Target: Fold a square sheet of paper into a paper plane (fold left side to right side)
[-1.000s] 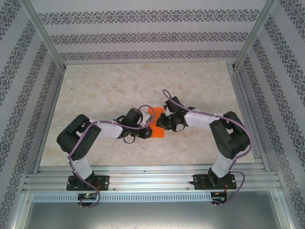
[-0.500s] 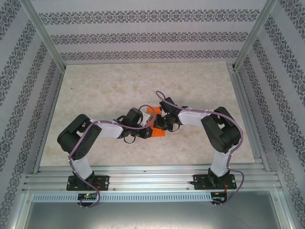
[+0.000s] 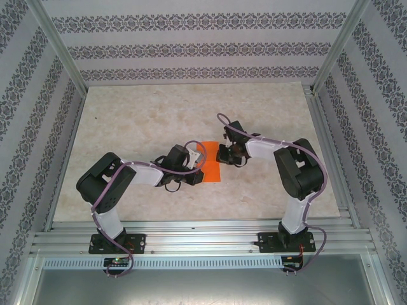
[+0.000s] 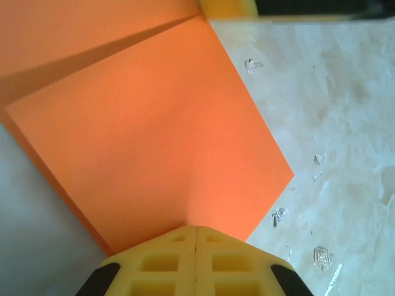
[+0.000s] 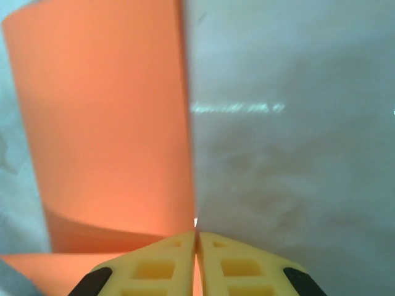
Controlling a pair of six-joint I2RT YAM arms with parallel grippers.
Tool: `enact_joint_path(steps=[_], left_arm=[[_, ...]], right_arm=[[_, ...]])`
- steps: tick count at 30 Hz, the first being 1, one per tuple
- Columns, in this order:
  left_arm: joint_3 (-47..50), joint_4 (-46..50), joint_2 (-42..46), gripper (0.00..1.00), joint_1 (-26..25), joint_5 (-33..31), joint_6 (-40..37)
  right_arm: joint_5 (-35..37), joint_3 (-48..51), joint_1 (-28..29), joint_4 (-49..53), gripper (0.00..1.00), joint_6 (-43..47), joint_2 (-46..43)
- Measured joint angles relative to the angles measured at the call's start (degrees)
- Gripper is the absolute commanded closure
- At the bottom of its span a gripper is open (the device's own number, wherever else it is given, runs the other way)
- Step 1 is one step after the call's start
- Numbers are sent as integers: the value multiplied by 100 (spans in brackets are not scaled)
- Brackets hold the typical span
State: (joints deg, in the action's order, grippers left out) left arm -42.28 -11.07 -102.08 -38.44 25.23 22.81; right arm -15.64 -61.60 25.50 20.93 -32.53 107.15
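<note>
While L shut on it: 1 orange sheet (image 3: pixel 212 170), L fingers (image 4: pixel 196 239), R fingers (image 5: pixel 196 242).

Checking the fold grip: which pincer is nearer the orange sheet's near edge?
Left. The left pincer clamps the orange sheet at its near-left end; the right pincer is at its right edge, farther back.

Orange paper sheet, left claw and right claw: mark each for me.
Thin bright orange square sheet of paper (image 4: pixel 154 142), left wrist view, on its flat upper layer.
Left claw (image 4: pixel 196 229), left wrist view, at the seam between its shut yellow fingertips.
Right claw (image 5: pixel 196 234), right wrist view, at the seam between its yellow fingertips.
</note>
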Motion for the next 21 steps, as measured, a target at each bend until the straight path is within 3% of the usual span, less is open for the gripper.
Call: enact_joint_path(steps=[7,12,21], left_arm=[[7,-20,0,94,0,2,0],[2,-20,2,94,0,2,0],[2,-17,7,93,0,2,0]], right_arm=[[297,-11,-131,188,88,186,-313],[83,83,271,-66,87,-2,-734],[-297,120,741,-588,88,-509,20]])
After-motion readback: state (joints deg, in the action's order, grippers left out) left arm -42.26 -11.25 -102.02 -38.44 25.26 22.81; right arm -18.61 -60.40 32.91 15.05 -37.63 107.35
